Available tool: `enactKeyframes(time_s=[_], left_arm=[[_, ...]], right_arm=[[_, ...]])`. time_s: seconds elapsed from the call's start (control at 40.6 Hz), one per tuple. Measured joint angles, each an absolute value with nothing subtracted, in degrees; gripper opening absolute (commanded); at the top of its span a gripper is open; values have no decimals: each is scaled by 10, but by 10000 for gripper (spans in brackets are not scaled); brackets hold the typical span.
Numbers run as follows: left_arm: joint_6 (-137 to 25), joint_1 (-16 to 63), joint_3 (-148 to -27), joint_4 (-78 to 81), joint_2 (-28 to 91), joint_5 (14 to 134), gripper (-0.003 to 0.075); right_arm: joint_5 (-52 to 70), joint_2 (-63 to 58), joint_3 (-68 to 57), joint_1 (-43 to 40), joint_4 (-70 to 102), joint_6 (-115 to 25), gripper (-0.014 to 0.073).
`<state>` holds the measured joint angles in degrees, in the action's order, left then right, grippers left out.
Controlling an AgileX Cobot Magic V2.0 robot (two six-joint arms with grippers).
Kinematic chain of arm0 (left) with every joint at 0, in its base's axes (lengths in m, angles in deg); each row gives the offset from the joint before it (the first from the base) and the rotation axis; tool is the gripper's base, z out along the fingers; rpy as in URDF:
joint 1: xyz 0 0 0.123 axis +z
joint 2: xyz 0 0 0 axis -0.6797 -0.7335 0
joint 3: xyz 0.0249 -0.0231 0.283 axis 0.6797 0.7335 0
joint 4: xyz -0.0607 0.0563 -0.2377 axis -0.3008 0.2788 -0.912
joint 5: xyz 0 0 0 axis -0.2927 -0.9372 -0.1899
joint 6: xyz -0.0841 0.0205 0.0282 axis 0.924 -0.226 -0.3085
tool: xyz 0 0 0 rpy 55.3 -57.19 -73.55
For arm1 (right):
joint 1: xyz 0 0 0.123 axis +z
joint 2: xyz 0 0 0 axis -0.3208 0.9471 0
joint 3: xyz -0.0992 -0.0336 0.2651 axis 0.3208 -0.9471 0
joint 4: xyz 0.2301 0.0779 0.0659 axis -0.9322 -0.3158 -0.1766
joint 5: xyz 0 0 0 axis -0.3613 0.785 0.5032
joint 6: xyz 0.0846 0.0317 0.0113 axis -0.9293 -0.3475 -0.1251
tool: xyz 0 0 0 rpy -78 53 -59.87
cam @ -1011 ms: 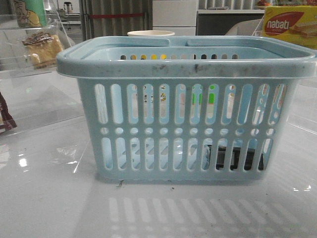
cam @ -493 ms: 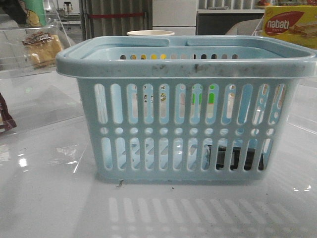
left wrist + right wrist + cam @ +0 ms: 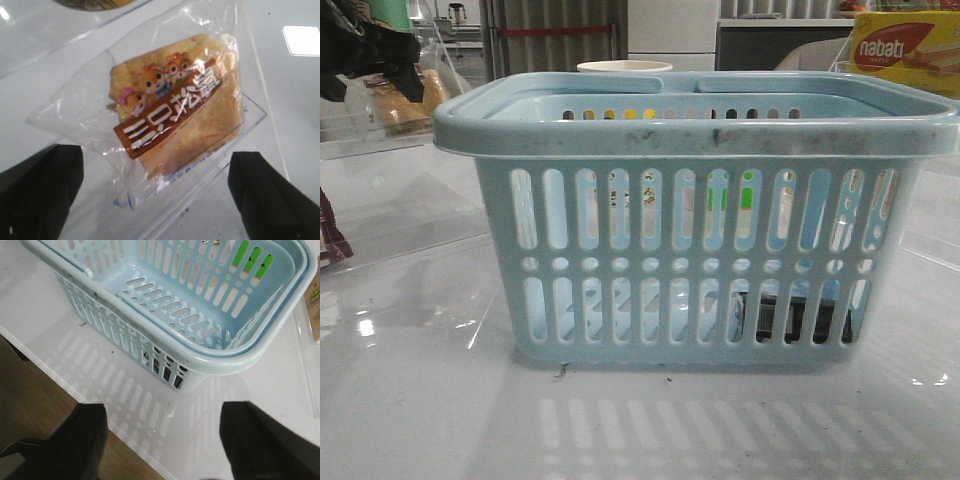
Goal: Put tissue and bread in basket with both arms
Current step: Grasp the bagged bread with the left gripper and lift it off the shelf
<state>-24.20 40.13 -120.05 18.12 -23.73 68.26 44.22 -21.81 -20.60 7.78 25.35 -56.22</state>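
The pale blue basket (image 3: 690, 135) fills the middle of the front view and shows from above in the right wrist view (image 3: 175, 295). The dark tissue (image 3: 795, 318) shows through the basket's low right slots, and as a dark patch (image 3: 165, 371) behind its corner slots. The bread (image 3: 175, 115), golden-brown in a clear wrapper with a brown cartoon label, lies on a clear stand at the far left (image 3: 398, 108). My left gripper (image 3: 155, 200) hangs open just above it, fingers wide on either side; it appears black at top left (image 3: 370, 50). My right gripper (image 3: 165, 445) is open and empty over the table's front edge beside the basket.
A yellow-and-red nabati box (image 3: 905, 50) stands at the back right, with a white cup (image 3: 625, 67) behind the basket. A dark red-brown packet (image 3: 328, 240) lies at the left edge. Clear acrylic stands (image 3: 380, 140) flank the basket. The table edge (image 3: 100, 410) drops to brown floor.
My left gripper has come into the front view at the top left and now partly covers the bread. The basket and tissue have not moved.
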Motion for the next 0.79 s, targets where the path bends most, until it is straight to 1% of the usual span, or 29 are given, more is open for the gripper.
enactKeyframes(time_s=[0.148,0.222,0.296,0.493,0.518,0.666,0.789], left_arm=[[-242,401,-1223,183,-264,693,631],[-242,401,-1223,183,-266,693,608],[-242,401,-1224,183,-267,694,557],[-242,401,-1226,183,-269,695,378],[-242,401,-1226,183,-269,695,356],[-242,401,-1226,183,-269,695,270],[-242,401,-1226,183,-269,695,221]], right_arm=[[442,-218,-206,78,253,-561,574],[442,-218,-206,78,253,-561,574],[442,-218,-206,78,253,-561,574],[442,-218,-206,78,253,-561,574],[442,-218,-206,78,253,-561,542],[442,-218,-206,78,253,-561,542],[442,-218,-206,78,253,-561,542]])
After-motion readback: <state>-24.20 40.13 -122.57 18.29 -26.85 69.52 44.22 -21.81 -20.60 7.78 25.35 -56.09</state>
